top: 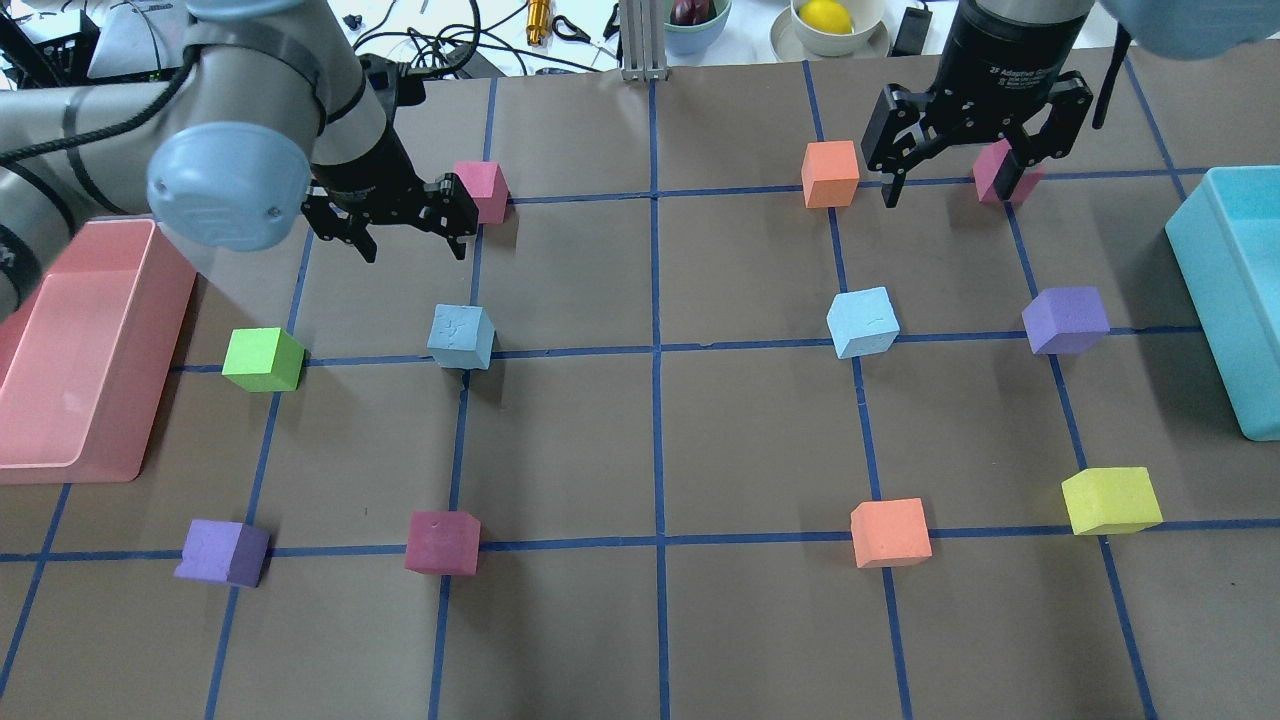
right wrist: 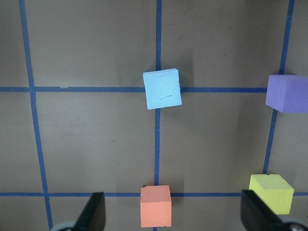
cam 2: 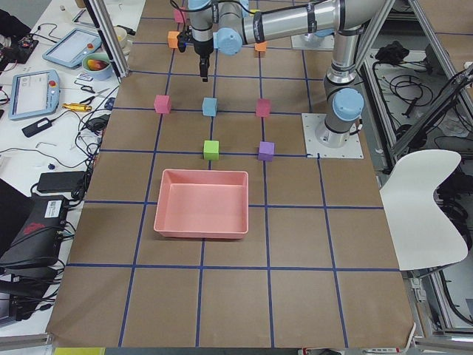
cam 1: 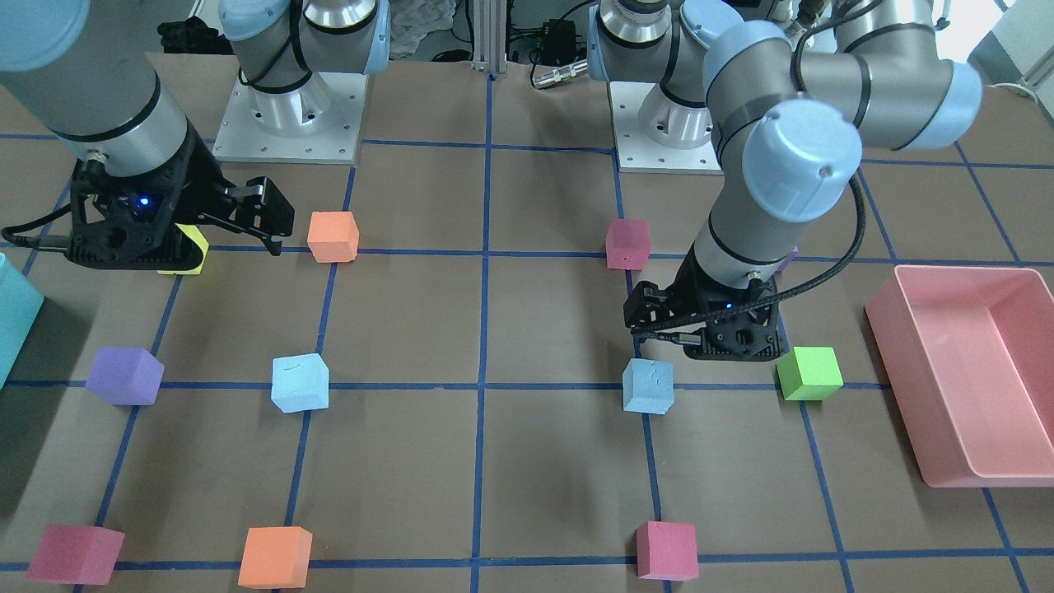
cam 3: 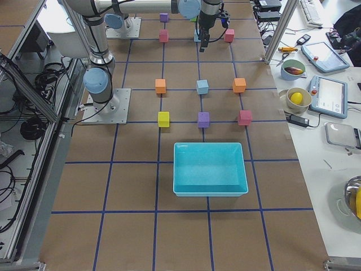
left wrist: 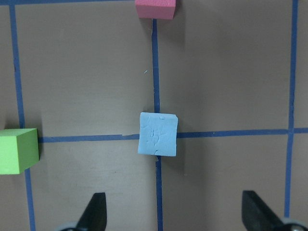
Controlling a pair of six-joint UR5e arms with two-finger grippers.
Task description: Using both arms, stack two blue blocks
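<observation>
Entry: left gripper (top: 414, 242), jaws spread, empty; I find its pale sky-blue foam cube (top: 461, 337) on the table (top: 650, 450), just ahead and centred. Likewise spread and empty, right gripper (top: 948, 192); second sky-blue foam cube (top: 862, 322) lies farther ahead.

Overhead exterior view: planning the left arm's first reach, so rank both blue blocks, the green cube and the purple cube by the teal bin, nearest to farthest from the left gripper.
1. The left-side blue block, close by the left gripper.
2. The green cube, farther left.
3. The right-side blue block, across the centre line.
4. The purple cube, far right.
</observation>
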